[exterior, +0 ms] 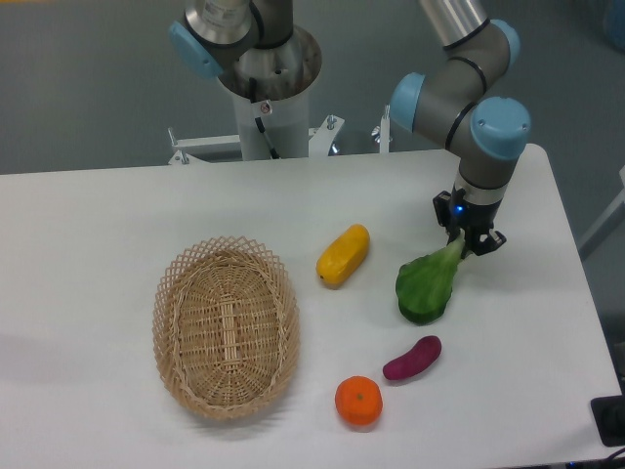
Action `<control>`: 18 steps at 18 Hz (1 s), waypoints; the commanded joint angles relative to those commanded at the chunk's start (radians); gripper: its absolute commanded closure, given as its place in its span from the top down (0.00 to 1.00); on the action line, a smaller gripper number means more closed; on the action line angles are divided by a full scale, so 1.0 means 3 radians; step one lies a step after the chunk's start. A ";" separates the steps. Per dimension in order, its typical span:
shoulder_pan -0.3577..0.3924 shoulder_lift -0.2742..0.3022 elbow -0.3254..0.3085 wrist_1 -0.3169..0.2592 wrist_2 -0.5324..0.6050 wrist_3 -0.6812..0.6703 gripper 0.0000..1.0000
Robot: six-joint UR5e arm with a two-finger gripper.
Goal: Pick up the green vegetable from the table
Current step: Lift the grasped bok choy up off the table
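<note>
A: Single fixed view. Where does the green vegetable (426, 286) lie?

B: Right of centre in the frame, on the white surface (117, 215). Its broad dark leaves point toward the lower left; its pale stem tapers up and to the right, so the long axis runs diagonally.

A: And the gripper (468, 237)?

B: It hangs from the arm at the upper right and meets the vegetable at the stem tip. The fingers appear closed on the pale stem; the contact is small in the picture, so the firmness of the clamp cannot be judged. Whether the leafy end touches the surface or hangs just above it cannot be told either.

A: The governing relation?

B: The vegetable's bulk lies below and to the left of the gripper, along that diagonal axis. A straight lift would probably let the heavy leaf end swing beneath the stem.

A: Neighbours?

B: The yellow fruit (343, 255) lies to the left, the purple piece (412, 358) and orange (358, 401) below, and the wicker basket (226, 325) at lower left, all apart from the vegetable.
</note>
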 joint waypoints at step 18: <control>-0.0133 0.0471 0.0379 -0.0419 -0.1125 -0.0956 0.30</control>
